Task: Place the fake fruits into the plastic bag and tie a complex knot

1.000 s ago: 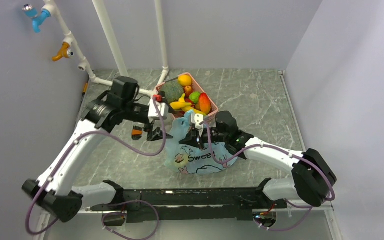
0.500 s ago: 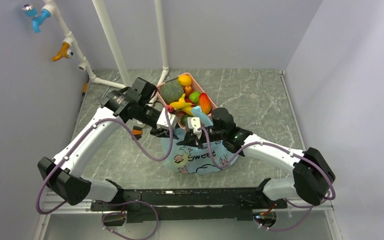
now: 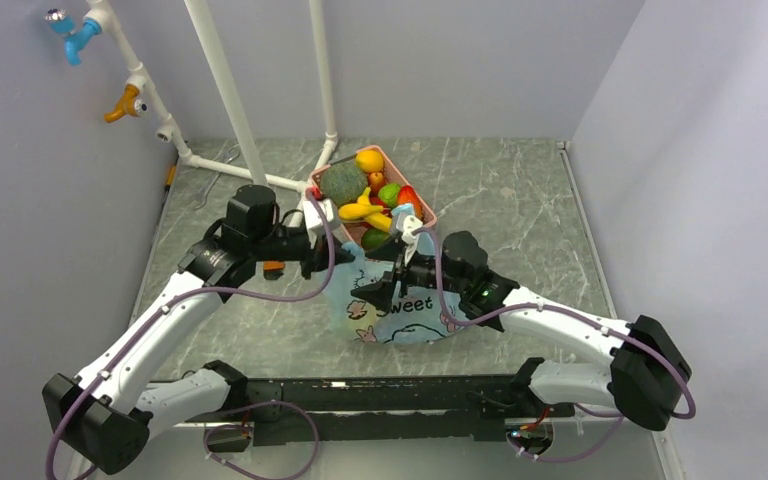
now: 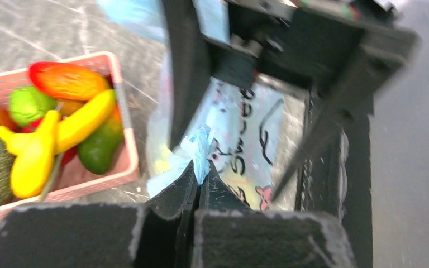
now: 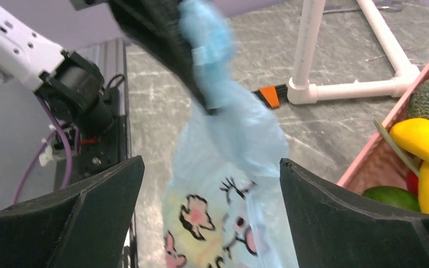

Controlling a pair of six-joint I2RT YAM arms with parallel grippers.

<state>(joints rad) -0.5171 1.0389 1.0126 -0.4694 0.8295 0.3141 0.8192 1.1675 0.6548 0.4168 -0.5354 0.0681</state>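
Top external, plastic bag (image 3: pixel 400 315) mid-frame below pink basket (image 3: pixel 426 226) of fake fruits (image 3: pixel 365 195), left gripper (image 4: pixel 200 177) pinching a bag handle, elbow swung lower-left since earlier, right gripper (image 5: pixel 211 167) spread wide, elbow shifted lower-right.

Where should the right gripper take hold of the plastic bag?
Likely the gathered strip of the plastic bag just below the left gripper's pinch, closing from both sides. There it hangs bunched and narrow between the right gripper's open fingers; the printed body below is wide and slack.

Light-blue cartoon-printed bag (image 3: pixel 392 314), pink basket (image 4: pixel 127 146)
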